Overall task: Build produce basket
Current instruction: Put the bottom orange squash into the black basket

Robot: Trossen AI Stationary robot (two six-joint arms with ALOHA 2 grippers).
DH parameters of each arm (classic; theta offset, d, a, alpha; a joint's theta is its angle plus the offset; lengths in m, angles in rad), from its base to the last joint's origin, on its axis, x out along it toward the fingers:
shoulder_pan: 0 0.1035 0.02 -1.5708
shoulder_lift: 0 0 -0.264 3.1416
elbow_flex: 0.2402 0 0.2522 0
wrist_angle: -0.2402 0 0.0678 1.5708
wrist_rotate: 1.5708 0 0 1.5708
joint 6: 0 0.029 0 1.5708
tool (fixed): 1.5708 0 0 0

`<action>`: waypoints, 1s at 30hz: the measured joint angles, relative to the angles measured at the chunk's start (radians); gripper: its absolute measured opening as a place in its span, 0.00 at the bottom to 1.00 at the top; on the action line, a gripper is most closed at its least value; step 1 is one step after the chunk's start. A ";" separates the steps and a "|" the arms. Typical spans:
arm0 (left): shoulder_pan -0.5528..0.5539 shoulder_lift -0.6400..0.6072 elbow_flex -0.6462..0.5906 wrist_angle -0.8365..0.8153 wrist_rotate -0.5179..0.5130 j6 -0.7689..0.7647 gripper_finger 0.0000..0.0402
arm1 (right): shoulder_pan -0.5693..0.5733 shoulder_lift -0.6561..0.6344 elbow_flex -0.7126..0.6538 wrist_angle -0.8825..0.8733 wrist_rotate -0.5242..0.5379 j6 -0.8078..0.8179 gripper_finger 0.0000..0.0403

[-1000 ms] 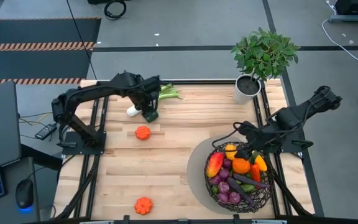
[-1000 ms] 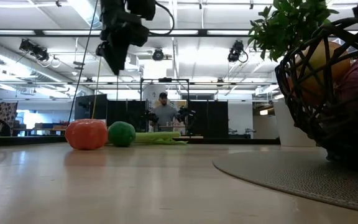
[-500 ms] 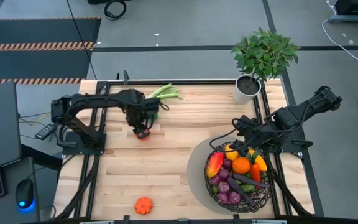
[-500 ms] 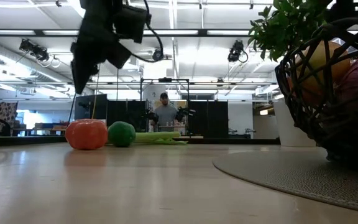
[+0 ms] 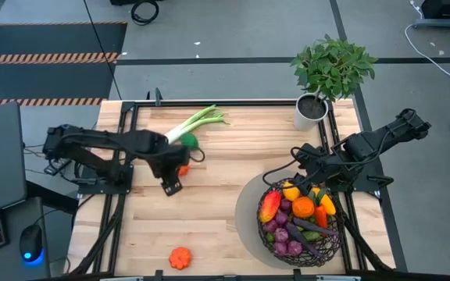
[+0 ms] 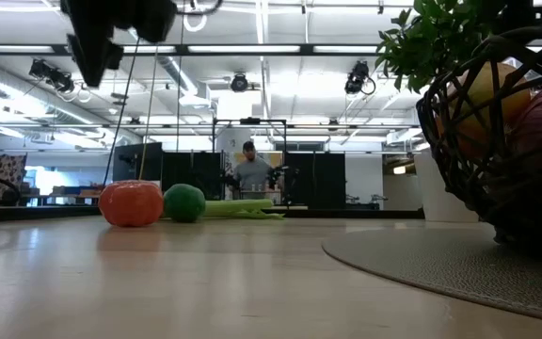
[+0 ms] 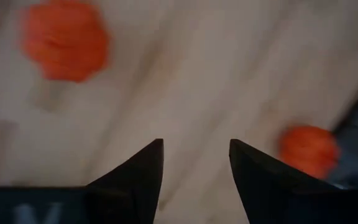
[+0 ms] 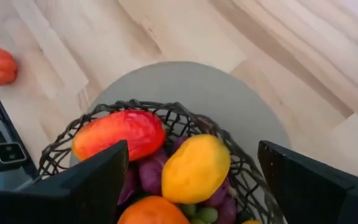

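The dark wire basket point(image 5: 328, 246) stands on a grey round mat at the table's right, filled with produce: a red pepper point(image 8: 120, 134), a yellow fruit point(image 8: 194, 167), purple and orange pieces. My right gripper point(image 8: 192, 149) hangs open just above its far rim. On the table's left lie a leek point(image 5: 198, 121), a lime point(image 5: 190, 141) and an orange pumpkin point(image 5: 183, 168). A second pumpkin point(image 5: 180, 257) rests near the front edge. My left gripper point(image 5: 170, 186) hovers open, pointing down, just on the near side of the first pumpkin, with nothing between its fingers point(image 7: 148, 168).
A potted plant in a white pot point(image 5: 312, 109) stands at the far right corner, behind the basket. Bare wood lies between the two pumpkins and left of the mat point(image 5: 248, 204). A person stands far off in the room in the low view point(image 6: 247, 169).
My left gripper has swung from over the leek's white end and the lime toward the table's near edge, passing over the orange pumpkin and sinking a little. The lime shows uncovered now. The produce on the table has stayed put.
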 joint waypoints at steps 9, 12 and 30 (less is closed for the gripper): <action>-0.289 -0.013 0.001 0.262 0.086 -0.170 0.61 | 0.000 0.000 0.000 -0.006 0.001 -0.136 0.90; -0.354 -0.012 0.000 0.337 0.086 -0.177 0.64 | 0.000 0.000 0.000 -0.007 0.002 -0.147 0.90; -0.671 0.209 0.019 0.679 -0.095 -0.213 0.68 | 0.012 0.000 0.000 -0.008 -0.046 -0.114 0.89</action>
